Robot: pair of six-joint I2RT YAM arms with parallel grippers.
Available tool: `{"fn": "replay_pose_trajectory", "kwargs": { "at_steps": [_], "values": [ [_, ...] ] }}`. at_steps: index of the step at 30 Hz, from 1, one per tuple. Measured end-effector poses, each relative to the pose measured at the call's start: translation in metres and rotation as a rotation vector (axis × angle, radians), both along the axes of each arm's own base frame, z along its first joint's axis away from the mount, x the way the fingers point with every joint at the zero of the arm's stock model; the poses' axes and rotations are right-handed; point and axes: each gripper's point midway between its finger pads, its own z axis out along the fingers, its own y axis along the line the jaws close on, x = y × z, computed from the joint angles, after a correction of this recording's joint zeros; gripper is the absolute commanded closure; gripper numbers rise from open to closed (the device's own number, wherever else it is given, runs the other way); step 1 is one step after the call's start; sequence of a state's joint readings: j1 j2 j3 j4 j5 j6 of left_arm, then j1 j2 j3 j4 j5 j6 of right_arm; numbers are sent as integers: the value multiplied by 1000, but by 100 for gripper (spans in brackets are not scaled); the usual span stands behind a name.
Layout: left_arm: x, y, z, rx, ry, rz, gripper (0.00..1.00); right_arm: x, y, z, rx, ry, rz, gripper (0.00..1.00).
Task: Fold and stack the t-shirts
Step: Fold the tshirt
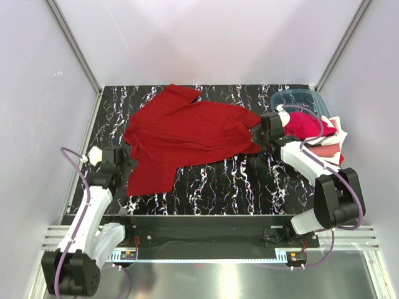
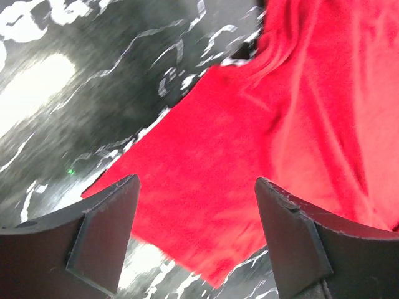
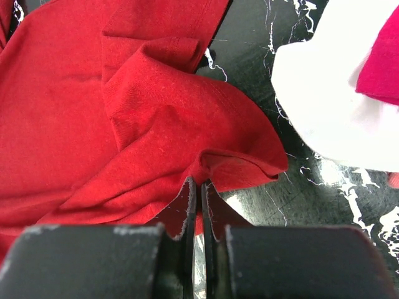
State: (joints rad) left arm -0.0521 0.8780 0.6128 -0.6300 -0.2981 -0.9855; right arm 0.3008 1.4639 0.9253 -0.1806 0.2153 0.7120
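Main garment: the deep red t-shirt point(image 1: 187, 134) lies rumpled and unfolded on the table point(image 1: 249, 180), from centre to left, with creases bunched toward its right edge.
Right arm: the right gripper point(image 3: 198, 190) has its fingers pressed together on a raised pinch of that right edge.
Left arm: the left gripper point(image 2: 194, 187) hangs over the shirt's near left corner, jaws apart and holding nothing.
Bin: the other shirts lie loose far right, in the teal bin point(image 1: 299, 98) and over its edge; pink on top, white and red beneath.
Done: no shirts appear folded or stacked yet.
Remaining: flatten the big shirt, fold it, then fold and stack the shirts from the bin.
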Motion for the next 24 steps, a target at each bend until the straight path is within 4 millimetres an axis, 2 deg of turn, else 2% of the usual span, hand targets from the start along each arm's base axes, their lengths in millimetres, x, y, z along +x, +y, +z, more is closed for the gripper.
{"fn": "replay_pose_trajectory", "kwargs": {
  "at_steps": [4, 9, 15, 24],
  "values": [
    [-23, 0, -4, -15, 34, 21, 20, 0, 0, 0, -1, 0, -1, 100],
    [-40, -2, -15, -15, 115, 18, 23, -1, -1, -1, -3, 2, -2, 100],
    [-47, -9, -27, -3, 186, -24, 27, -1, -1, -1, -3, 2, -3, 100],
    [-54, -5, -54, 35, 348, -13, 29, -1, -1, -1, -3, 2, -3, 100]
  ]
}}
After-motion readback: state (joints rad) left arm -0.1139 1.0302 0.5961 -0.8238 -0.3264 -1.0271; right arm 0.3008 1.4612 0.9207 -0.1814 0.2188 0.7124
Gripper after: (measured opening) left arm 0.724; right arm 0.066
